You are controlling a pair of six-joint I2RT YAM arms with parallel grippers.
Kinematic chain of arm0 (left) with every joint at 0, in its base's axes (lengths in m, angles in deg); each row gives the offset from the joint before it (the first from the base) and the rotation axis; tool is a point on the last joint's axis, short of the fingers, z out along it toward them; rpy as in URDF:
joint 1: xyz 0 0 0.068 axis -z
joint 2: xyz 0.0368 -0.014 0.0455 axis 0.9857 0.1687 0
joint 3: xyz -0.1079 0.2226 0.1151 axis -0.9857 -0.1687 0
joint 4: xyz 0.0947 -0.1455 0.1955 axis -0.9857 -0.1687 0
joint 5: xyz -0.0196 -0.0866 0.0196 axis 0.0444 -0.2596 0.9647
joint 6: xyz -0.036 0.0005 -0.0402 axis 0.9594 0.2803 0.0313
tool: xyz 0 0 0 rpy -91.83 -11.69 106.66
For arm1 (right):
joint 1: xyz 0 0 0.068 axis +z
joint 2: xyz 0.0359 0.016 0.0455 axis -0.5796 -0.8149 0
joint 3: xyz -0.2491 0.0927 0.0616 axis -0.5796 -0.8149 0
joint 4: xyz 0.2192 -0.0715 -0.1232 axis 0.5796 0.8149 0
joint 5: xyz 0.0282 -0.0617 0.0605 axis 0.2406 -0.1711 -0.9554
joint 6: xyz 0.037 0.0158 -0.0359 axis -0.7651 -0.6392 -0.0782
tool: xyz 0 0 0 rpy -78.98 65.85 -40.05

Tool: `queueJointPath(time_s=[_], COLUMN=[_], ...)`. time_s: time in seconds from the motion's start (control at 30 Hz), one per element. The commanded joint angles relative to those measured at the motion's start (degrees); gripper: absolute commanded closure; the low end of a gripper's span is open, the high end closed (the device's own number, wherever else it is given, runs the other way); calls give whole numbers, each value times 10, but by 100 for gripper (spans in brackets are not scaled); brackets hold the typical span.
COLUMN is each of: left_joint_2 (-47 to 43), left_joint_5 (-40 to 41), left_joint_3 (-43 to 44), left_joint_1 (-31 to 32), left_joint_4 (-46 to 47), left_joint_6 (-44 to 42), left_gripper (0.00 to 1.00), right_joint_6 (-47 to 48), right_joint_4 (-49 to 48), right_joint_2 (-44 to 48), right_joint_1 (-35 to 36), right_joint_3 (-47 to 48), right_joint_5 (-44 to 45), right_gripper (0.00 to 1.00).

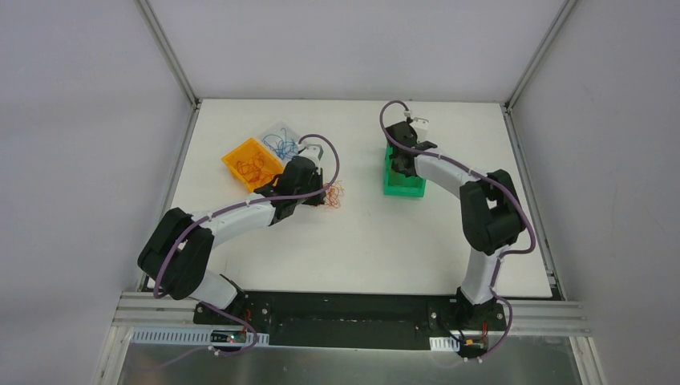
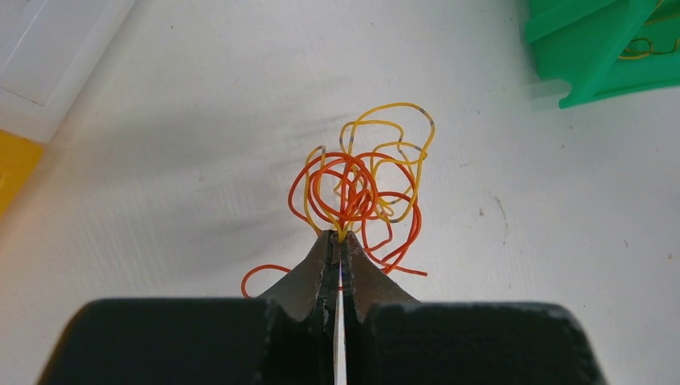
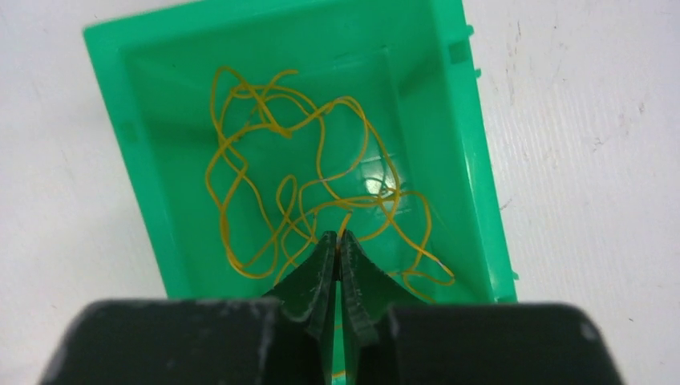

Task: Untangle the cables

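While most strands looked sorted already, one knot was left: a loose clump of thin orange-red and yellow wire cables [image 2: 353,188] lay on the white table [image 1: 361,241], between the bins. The left gripper [image 2: 340,239] was clamped shut on strands at the clump's near edge.

The orange plastic bin [image 1: 236,152] held orange-red strands. The clear tray [image 1: 277,127] just behind it held blue ones [image 1: 282,147]. The green plastic bin [image 3: 144,144] held a loose heap of thin yellow cables [image 3: 321,148].

The right gripper [image 3: 337,241] hovered over that heap, jaws pinched together with a yellow strand running into the tips, so it looked gripped.

My read: the colours were largely binned. What was left was pulling yellow from orange-red in the clump, then dropping each in its bin.
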Motion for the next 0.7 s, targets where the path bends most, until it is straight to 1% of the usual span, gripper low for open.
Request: queueJointPath(time_s=[0.0,0.07,0.13,0.27,0.33,0.4,0.43,0.53,0.67], left_joint_2=[-1,-3,-8,-10,-8,-1,3,15,16], left_joint_5=[-19,-21,-31,-95,-135,-178,-195,-230,-229], left_joint_3=[7,6,4,-4,-9,-13,-12,-8,-8], left_joint_1=[1,1,1,1,1,1,1,1,1], left_joint_4=[15,15,18,47,76,101,109,123,124], left_joint_6=[-6,-7,-9,-17,-17,-11,-7,0,-3], left_gripper=[100,100,100,100,100,100,100,100,100], right_joint_6=[13,16,17,23,34,43,46,56,51], right_joint_4=[52,51,55,42,30,23,19,2,11], right_joint_2=[27,54,87,162,204,241,254,283,275], right_joint_1=[-2,-1,0,5,6,6,6,7,6], right_joint_3=[20,12,2,-40,-71,-100,-114,-146,-134], right_joint_5=[-1,-9,-17,-43,-78,-110,-119,-128,-123], right_gripper=[86,71,60,47,41,29,25,16,16])
